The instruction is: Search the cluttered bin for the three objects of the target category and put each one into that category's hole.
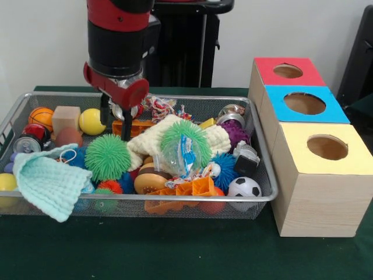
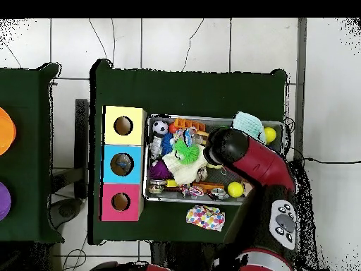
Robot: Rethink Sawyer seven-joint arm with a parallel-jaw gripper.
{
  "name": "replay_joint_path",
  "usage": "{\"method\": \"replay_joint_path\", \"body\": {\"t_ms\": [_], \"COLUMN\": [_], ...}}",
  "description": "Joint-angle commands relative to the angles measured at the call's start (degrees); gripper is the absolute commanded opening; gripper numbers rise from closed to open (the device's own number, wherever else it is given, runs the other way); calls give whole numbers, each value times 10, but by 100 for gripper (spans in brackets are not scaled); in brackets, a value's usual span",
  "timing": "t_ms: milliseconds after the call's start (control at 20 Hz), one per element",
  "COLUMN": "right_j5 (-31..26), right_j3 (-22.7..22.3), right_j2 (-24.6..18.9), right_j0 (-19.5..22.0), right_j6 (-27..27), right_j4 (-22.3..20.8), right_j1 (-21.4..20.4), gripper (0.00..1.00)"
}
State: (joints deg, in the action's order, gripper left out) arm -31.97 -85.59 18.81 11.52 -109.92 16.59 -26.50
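1. The wire bin (image 1: 265, 195) is piled with toys, with a cream cloth (image 1: 152, 139) at its middle.
2. The gripper (image 1: 115, 127) hangs just left of the cloth, its two fingers (image 1: 127, 125) spread apart and empty.
3. A green spiky ball (image 1: 107, 156) lies beside the cloth.
4. Three boxes with holes, red (image 1: 287, 70), blue (image 1: 304, 103) and yellow (image 1: 326, 147), stand beside the bin.

hand (image 1: 116, 119) open over bin (image 1: 265, 175) | empty | beside yellow ball (image 1: 91, 121)
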Motion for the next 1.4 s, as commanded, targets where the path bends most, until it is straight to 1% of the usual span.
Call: {"method": "replay_joint_path", "body": {"t_ms": [50,200,350,550,700,850,1200,1400], "right_j5": [67,85,119,187,204,192,211,189], "right_j3": [16,2,-27,-77,-101,-106,-135,-133], "right_j2": [-64,-78,-101,-144,-156,-147,-166,-143], "right_j0": [0,4,16,50,62,55,74,57], "right_j6": [-83,-81,-69,-53,-45,-36,-40,-44], "right_j4": [-4,2,-2,-21,-38,-51,-72,-82], "right_j1": [65,67,65,58,54,53,42,41], "gripper": [100,100,100,100,100,100,100,100]}}
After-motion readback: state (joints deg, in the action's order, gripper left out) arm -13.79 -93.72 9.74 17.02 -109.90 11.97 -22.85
